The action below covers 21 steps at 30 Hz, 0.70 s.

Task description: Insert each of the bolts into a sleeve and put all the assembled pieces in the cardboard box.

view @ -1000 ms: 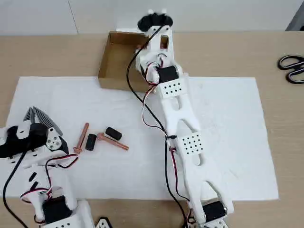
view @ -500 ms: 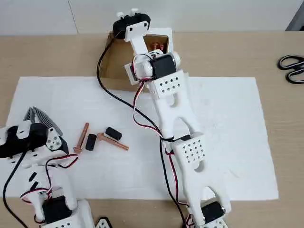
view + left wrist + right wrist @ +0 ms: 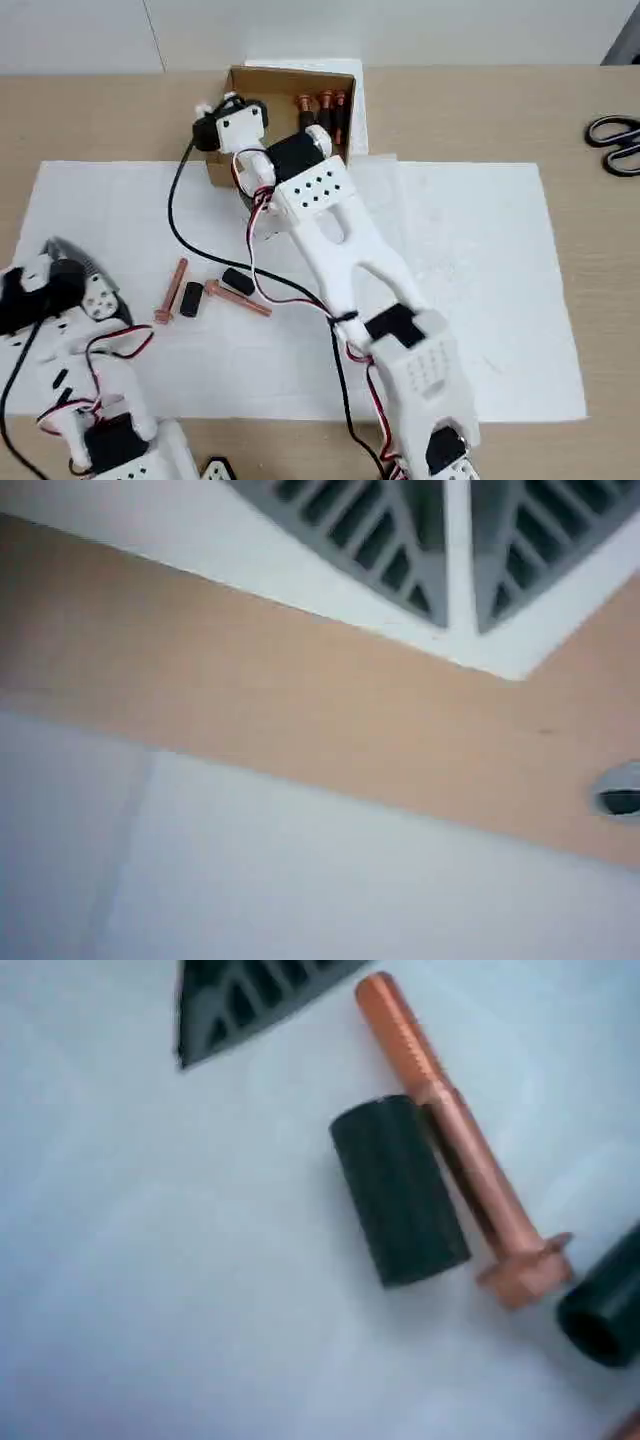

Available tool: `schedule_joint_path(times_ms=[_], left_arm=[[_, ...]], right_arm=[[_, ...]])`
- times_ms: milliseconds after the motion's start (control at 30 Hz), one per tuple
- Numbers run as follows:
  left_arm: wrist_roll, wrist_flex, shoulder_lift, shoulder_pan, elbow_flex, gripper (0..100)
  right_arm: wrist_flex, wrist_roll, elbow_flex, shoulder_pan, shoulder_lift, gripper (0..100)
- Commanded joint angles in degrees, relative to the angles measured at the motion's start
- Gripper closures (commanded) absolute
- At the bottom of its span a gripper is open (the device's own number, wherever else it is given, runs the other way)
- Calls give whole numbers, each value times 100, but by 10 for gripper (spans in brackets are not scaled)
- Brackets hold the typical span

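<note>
Bolts (image 3: 321, 104): three of them, already sleeved, are in the box (image 3: 270, 90) on the far side of the bench (image 3: 500, 110). Two loose bolts (image 3: 238, 298) lie on the white sheet (image 3: 480, 260) with two sleeves (image 3: 238, 281) just beside them, one sleeve right against a bolt's shank. The right pincer (image 3: 240, 1005) hangs over that pair, and I can't tell if it's spread or not. The left pincer (image 3: 462, 628) sits by the sheet's near-left edge, pressed together, nothing in it.

Scissors (image 3: 613, 145), second sleeve (image 3: 603, 1312): each partly beyond a view's edge.
</note>
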Motion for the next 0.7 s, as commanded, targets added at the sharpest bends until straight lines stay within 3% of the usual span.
schedule_joint_path(times_ms=[0, 200, 367, 500, 667], left_arm=[[-9, 26, -79, -571, -154, 994], [9, 26, -79, -1477, -127, 994], [-18, 26, -79, -2004, -119, 994], [-18, 35, -79, -2242, -119, 994], [-18, 35, -79, -2330, -22, 994]], right_arm=[[31, 44, 9, -13, -549, 783], [31, 26, 44, -48, -444, 783], [31, 563, 422, -831, -110, 783], [-48, 826, 536, -1393, 127, 783], [-127, 791, 519, -1420, 523, 783]])
